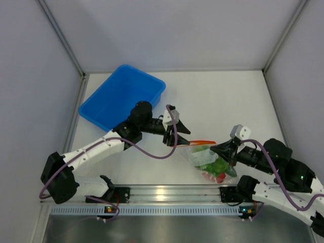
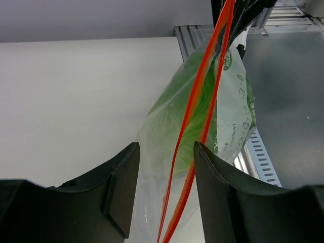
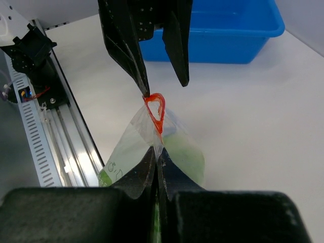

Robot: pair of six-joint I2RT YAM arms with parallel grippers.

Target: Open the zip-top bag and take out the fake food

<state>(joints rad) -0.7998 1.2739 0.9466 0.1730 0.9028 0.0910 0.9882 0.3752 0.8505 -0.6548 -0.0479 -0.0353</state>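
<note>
Right wrist view shows the right fingers (image 3: 174, 174) pressed shut on one end of the zip-top bag (image 3: 185, 157), pinching it at the orange zipper strip (image 3: 161, 121). The bag hangs from that grip over the table (image 3: 253, 126), near its front edge and between the two arms; whether its bottom rests on the table I cannot tell. The fake food is inside: a lettuce head (image 2: 172, 111) fills most of the bag, and a red pepper (image 1: 220, 177) lies low in it.

The left fingers (image 3: 124, 40) stand apart at the strip's other end, with the strip running between them. The strip has parted into two strands there, but nothing is clamped.

The step in hand looks like getting a hold on one lip of the mouth. Next, the left fingers need to close on a single side of the strip and pull it away from the right. The blue bin (image 3: 228, 30) waits behind.
</note>
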